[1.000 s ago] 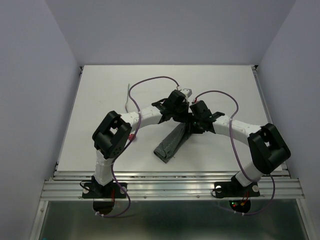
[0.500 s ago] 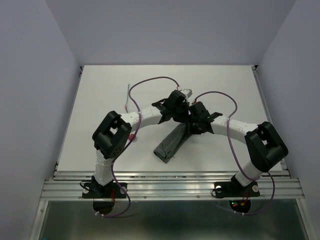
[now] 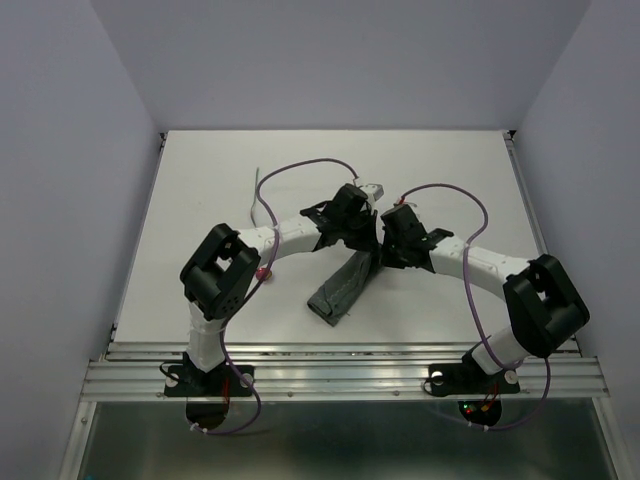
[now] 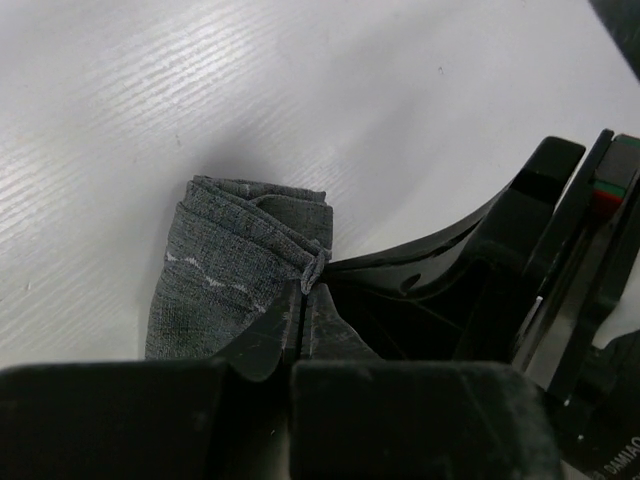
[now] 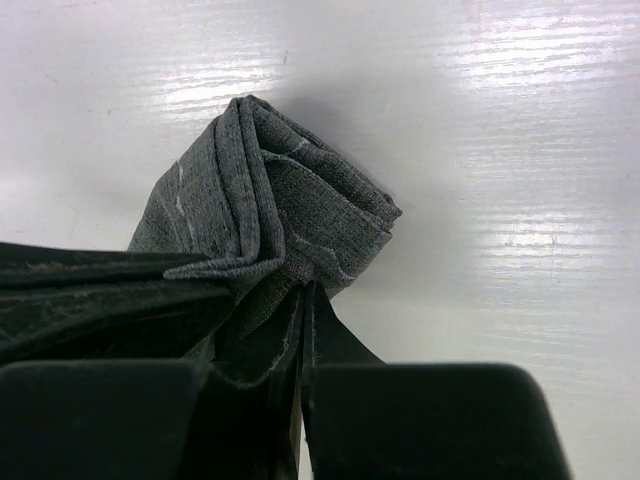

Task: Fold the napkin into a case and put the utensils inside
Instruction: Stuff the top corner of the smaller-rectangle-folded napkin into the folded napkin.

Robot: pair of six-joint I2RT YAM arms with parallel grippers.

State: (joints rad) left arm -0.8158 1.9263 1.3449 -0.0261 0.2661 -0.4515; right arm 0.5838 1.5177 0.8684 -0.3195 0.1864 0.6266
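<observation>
Grey cloth, the napkin [image 3: 343, 287], lay folded into a long narrow bundle near the middle of the white surface [image 3: 200, 200], slanting from the near edge's side toward the far right corner. My left jaws were closed, nipping a fold at its far end. My right jaws were clamped on the layered folds beside them.

Robot lab test cell. Plain white tabletop [image 3: 200, 180], boxed on three sides by bare pale-lilac wall panels [image 3: 60, 150]. A slotted aluminium rail [image 3: 340, 372] runs along the tabletop's near edge, with the black-and-white left arm [image 3: 215, 285] and right arm [image 3: 540, 305] bolted there. Loose purple cables [image 3: 300, 160] loop over the tabletop. Status LEDs [image 3: 470, 408] glow just below the rail.
</observation>
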